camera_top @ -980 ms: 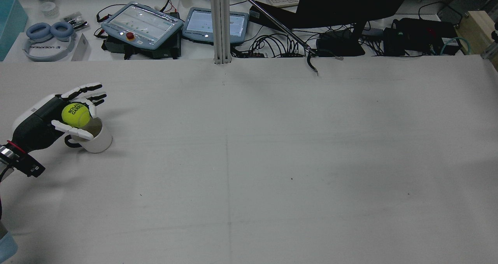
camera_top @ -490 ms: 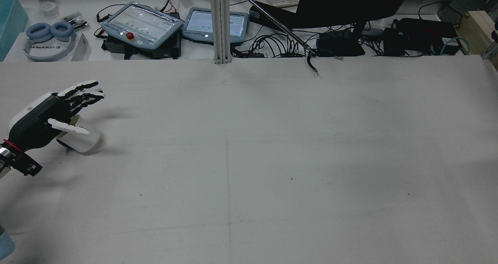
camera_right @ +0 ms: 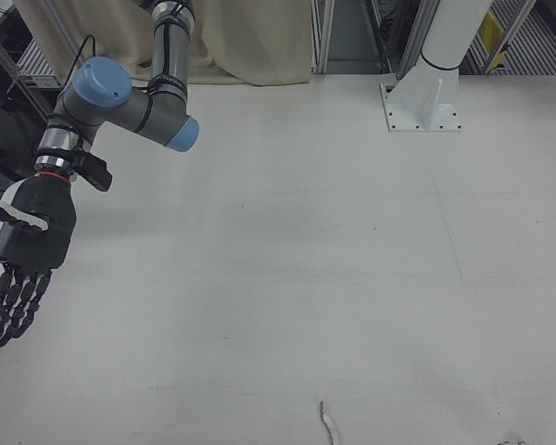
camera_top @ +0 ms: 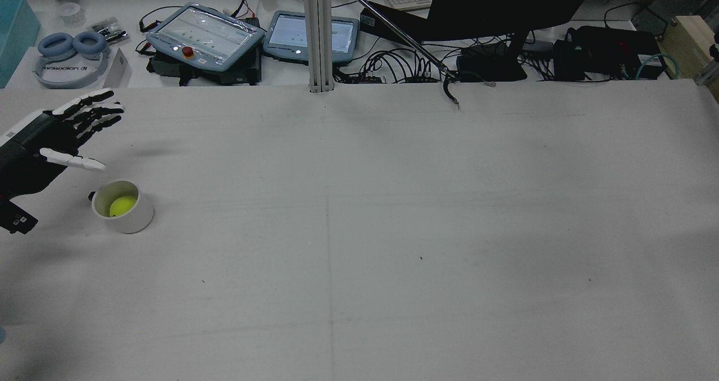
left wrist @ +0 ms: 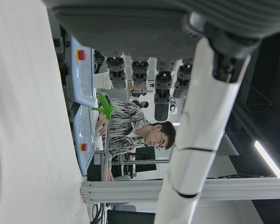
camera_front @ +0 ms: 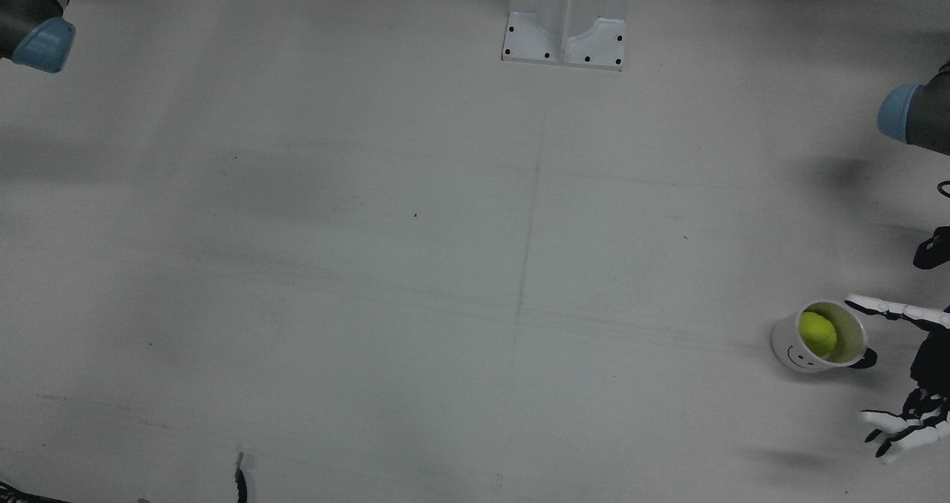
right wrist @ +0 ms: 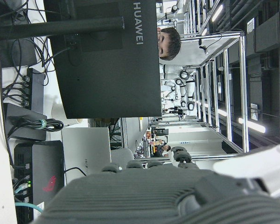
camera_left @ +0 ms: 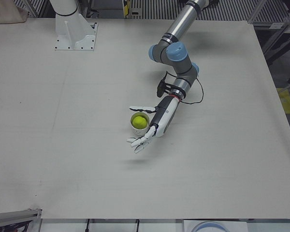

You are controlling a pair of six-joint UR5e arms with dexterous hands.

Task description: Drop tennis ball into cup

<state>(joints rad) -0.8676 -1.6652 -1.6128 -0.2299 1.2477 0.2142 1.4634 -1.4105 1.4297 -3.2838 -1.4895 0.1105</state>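
Note:
The yellow tennis ball (camera_top: 122, 205) lies inside the white cup (camera_top: 130, 219), which stands upright at the left of the table. Both show in the front view, ball (camera_front: 816, 332) and cup (camera_front: 785, 349), and in the left-front view, ball (camera_left: 141, 122) and cup (camera_left: 137, 132). My left hand (camera_top: 53, 134) is open and empty, fingers spread, raised beside and beyond the cup without touching it; it also shows in the front view (camera_front: 924, 373) and the left-front view (camera_left: 157, 123). My right hand (camera_right: 23, 250) is open and empty, raised at the table's right edge.
Beyond the table's far edge are two teach pendants (camera_top: 205, 32), headphones (camera_top: 70, 55), cables and a monitor stand (camera_top: 491, 66). A loose cable end (camera_top: 452, 97) reaches onto the table. A white pedestal (camera_front: 565, 17) stands at the robot's side.
A second ago my left hand held the ball over the cup. It opened, the ball dropped into the cup, and the hand has pulled up and away to the left.

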